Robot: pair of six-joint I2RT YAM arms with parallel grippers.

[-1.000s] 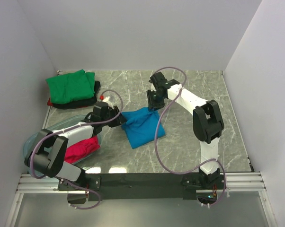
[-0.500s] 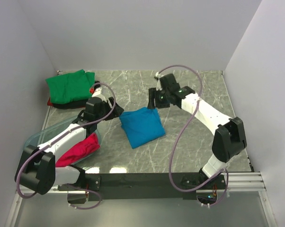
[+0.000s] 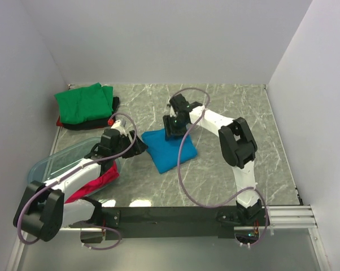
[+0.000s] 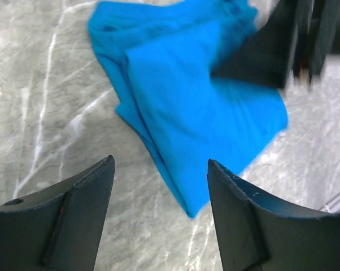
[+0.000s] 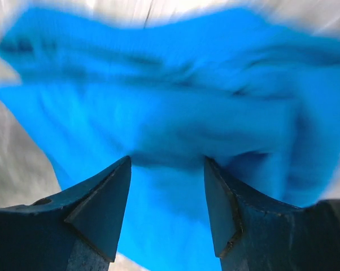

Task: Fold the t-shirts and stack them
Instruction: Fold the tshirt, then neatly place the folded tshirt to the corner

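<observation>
A folded bright blue t-shirt lies flat on the marble table. My left gripper is open just off the shirt's left edge, with bare table and the shirt's corner between its fingers. My right gripper is open low over the shirt's far edge, blue cloth filling the gap beneath it. A green t-shirt lies folded on a black t-shirt at the back left. The magenta-red t-shirt lies crumpled in the bin.
A clear plastic bin stands at the near left under my left arm. White walls close in the table on the left, back and right. A black rail runs along the near edge.
Both grippers have opened and let go of the blue t-shirt. They lifted off it, then came back down to its left and far edges.
</observation>
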